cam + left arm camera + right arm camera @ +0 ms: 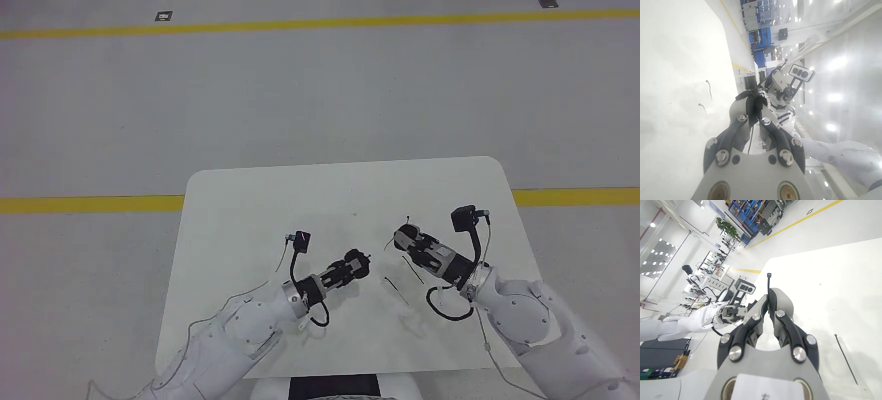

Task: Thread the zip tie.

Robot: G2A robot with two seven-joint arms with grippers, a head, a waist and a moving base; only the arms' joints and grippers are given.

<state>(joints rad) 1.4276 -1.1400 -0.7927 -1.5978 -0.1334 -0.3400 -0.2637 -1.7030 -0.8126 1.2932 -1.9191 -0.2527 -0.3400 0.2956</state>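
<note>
My right gripper (769,299) is shut on a black zip tie (768,283), whose square head sticks out past the fingertips. Seen from above, the right gripper (400,238) hovers over the table's right half, facing my left gripper (362,262) across a small gap. The left gripper (753,96) is shut, and a thin black strap (751,132) runs from between its pads back toward the palm. In the left wrist view, the right gripper (779,79) stands just beyond, with a zip tie tip poking out of it.
Two loose black zip ties (412,268) (394,287) lie on the white table (300,200) between and below the grippers. One loose tie (846,359) shows in the right wrist view, and two loose ties (709,89) (702,107) show in the left wrist view.
</note>
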